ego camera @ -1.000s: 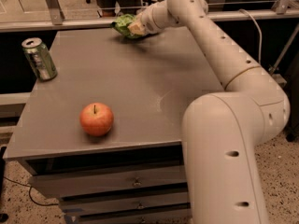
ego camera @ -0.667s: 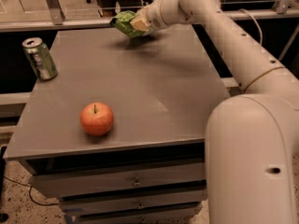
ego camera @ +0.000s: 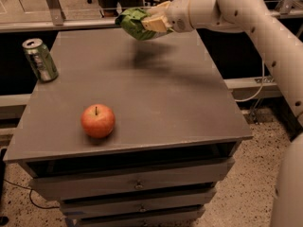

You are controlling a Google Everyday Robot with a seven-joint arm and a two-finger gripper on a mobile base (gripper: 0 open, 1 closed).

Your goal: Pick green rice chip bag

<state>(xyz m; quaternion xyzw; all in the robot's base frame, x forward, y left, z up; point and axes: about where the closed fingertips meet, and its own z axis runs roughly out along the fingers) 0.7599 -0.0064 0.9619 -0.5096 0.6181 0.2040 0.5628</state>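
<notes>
The green rice chip bag (ego camera: 133, 22) is crumpled in my gripper (ego camera: 150, 21), which is shut on it and holds it in the air above the far part of the grey table (ego camera: 156, 98). The bag's shadow falls on the tabletop below it. My white arm reaches in from the upper right. Part of the bag is hidden by the fingers.
A green-and-silver drink can (ego camera: 40, 59) stands near the table's far left edge. A red apple (ego camera: 98, 120) sits near the front left. Drawers are below the tabletop. A rail and a glass partition run behind the table.
My gripper has lifted the green bag off the table's far edge; it now hangs higher, clear of the surface. The arm has swung up. The can and apple have not moved.
</notes>
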